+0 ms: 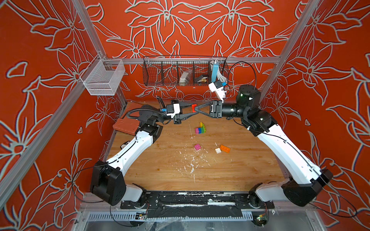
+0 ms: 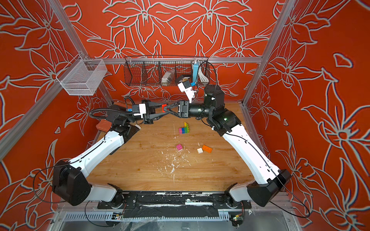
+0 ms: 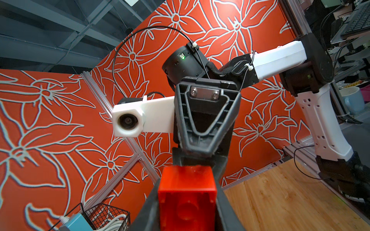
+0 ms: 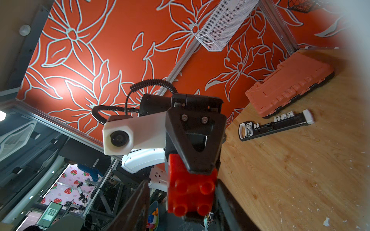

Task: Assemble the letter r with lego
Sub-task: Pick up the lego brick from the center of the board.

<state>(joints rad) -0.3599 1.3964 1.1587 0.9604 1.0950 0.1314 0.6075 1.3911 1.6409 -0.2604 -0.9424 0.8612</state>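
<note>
A red lego brick point(image 1: 193, 108) hangs in the air over the back of the table, with my left gripper point(image 1: 194, 109) shut on it; its hollow underside point(image 3: 187, 198) faces the left wrist camera. My right gripper point(image 1: 197, 110) faces it, turned crosswise, with a finger on either side of the brick's studded face point(image 4: 190, 192). One finger point(image 4: 224, 200) lies against the brick and the other finger point(image 4: 140, 202) stands apart from it. A small stack of pink, blue, green, lime and yellow bricks point(image 1: 201, 129) rests on the table point(image 1: 160, 170) below.
Loose pink point(image 1: 197, 147), white point(image 1: 218, 150) and orange point(image 1: 225, 148) bricks lie mid-table among white flecks. A ribbed orange case point(image 1: 125, 125) and a black bit holder point(image 4: 274, 126) lie at the back left. Wire baskets point(image 1: 185, 71) hang on the back rail.
</note>
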